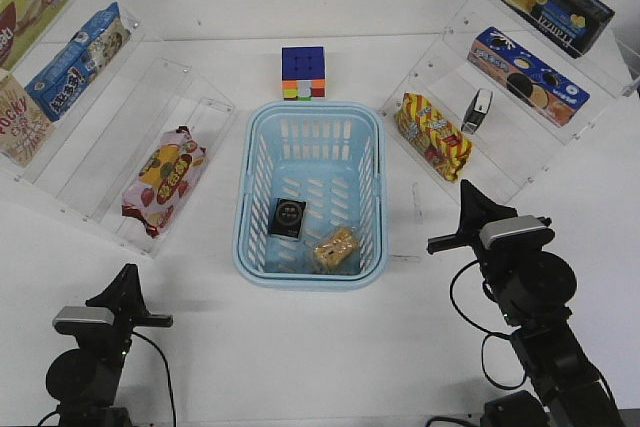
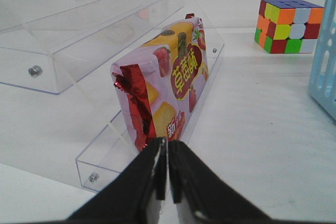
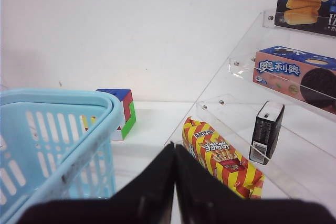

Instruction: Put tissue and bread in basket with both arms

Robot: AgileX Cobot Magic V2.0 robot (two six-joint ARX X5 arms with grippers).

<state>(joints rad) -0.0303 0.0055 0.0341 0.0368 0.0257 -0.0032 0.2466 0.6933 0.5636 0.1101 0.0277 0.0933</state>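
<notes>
Left tool: we see its fingers pressed together, holding nothing, near the basket's left front corner, pointed at the strawberry packet.
Right tool: we see it pressed together too, empty, just right of the basket's front right corner.
Bread: we find it on the basket's floor, front right.
Tissue: on the basket's floor, left of the bread and slightly farther back, apart from it.
Basket: on the white surface, between both arms.
Cube: just behind the basket's far rim.
Striped bag: on the clear shelf right of the basket.
</notes>
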